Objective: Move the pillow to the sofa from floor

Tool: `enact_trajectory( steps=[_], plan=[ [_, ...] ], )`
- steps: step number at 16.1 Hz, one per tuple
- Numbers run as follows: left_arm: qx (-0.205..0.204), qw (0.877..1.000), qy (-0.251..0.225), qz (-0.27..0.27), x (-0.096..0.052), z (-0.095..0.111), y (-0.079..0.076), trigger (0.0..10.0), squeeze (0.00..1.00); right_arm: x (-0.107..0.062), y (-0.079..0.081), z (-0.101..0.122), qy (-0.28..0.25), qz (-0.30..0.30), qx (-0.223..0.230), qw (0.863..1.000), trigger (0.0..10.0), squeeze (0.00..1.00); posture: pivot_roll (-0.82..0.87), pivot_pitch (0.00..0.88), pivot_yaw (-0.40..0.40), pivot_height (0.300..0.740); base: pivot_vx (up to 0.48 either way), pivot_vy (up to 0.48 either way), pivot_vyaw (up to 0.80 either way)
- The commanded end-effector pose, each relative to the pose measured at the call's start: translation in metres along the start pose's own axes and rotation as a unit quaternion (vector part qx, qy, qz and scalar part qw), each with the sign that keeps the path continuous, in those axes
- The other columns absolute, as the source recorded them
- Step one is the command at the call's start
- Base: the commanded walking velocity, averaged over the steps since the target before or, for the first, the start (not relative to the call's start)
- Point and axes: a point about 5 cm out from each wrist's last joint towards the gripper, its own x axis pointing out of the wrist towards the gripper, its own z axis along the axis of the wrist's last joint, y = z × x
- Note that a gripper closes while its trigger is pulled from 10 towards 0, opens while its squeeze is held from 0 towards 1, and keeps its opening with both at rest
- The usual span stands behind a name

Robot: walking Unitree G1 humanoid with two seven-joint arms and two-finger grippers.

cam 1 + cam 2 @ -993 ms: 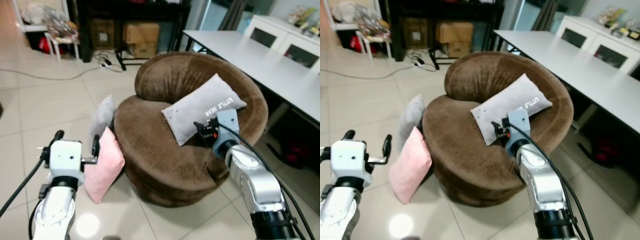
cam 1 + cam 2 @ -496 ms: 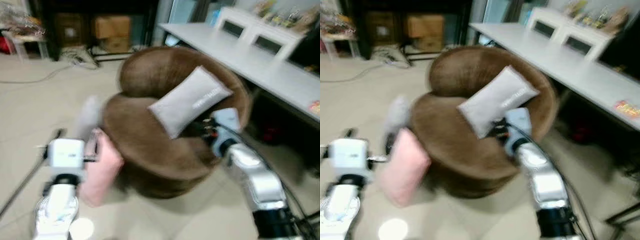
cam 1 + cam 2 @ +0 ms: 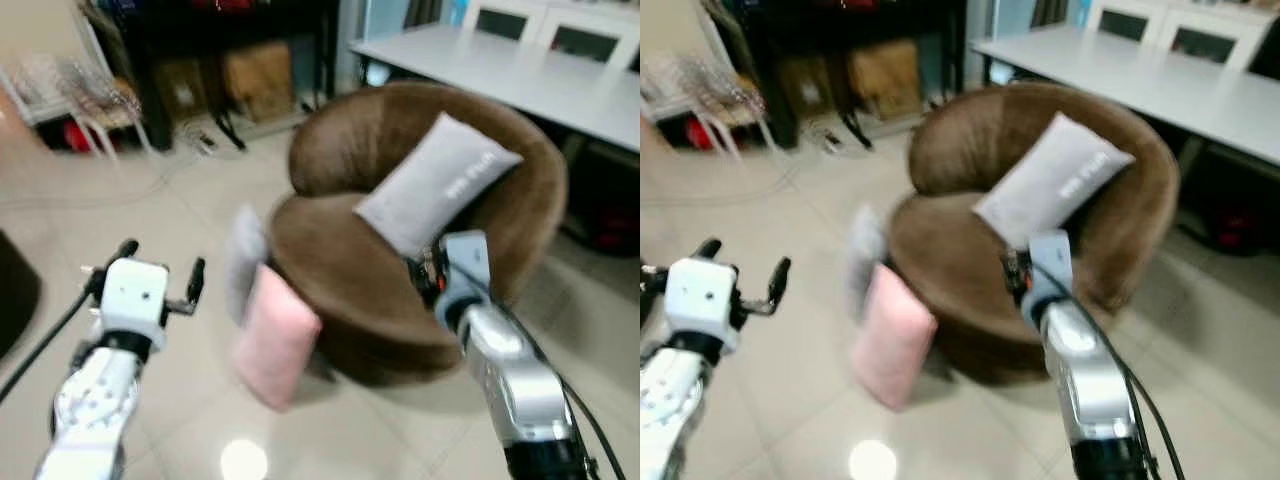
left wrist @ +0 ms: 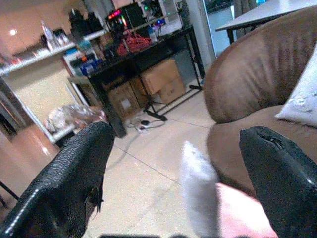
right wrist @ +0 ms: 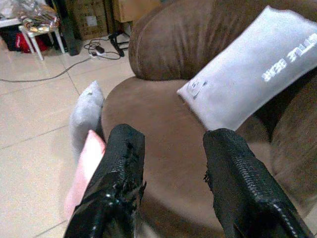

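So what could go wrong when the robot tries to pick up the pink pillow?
The pink pillow leans on the brown sofa with a grey pillow right behind it, so the left gripper, open and off to the side, might catch both or knock them flat. The grey lettered pillow already leans across the seat, so the new one could bump it or slide off. The head views are blurry, so aiming may be off.

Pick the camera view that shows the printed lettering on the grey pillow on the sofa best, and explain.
The right wrist view: the grey pillow is close and its white lettering is sharpest there. Both eye views show it whole against the sofa backrest, lettering blurred. The left wrist view catches just its corner.
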Motion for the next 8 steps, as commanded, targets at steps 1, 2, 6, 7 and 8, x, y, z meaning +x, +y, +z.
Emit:
enact_trajectory(
  steps=[1,2,6,7,8],
  plan=[
    [-0.001,1.000,0.010,-0.006,-0.0004,-0.0016,0.0032,10.0,0.00,0.0004,0.0049,0.0101,-0.023,0.002,0.004,1.000,10.0,0.00,-0.01,0.000,0.044,0.740,0.000,0.390,0.00],
    [-0.001,1.000,0.010,-0.010,0.0000,-0.0011,0.0039,10.0,0.00,-0.0009,0.0047,0.0096,-0.024,0.000,0.005,1.000,10.0,0.00,-0.01,0.000,0.057,0.740,0.000,0.390,0.00],
    [-0.002,1.000,0.013,-0.024,0.0012,-0.0001,0.0031,10.0,0.00,-0.0074,0.0069,0.0071,-0.031,0.006,0.003,0.999,10.0,0.00,-0.02,0.000,0.068,0.740,0.000,0.396,0.00],
    [-0.004,1.000,0.013,-0.023,0.0013,0.0002,0.0031,10.0,0.00,-0.0081,0.0083,0.0070,-0.032,0.008,0.003,0.999,10.0,0.00,-0.02,0.000,0.063,0.740,0.000,0.394,0.00],
    [-0.007,1.000,0.013,-0.020,0.0009,0.0005,0.0025,10.0,0.00,-0.0090,0.0099,0.0076,-0.035,0.010,0.008,0.999,10.0,0.00,-0.02,0.000,0.059,0.740,0.000,0.398,0.00]
  ],
)
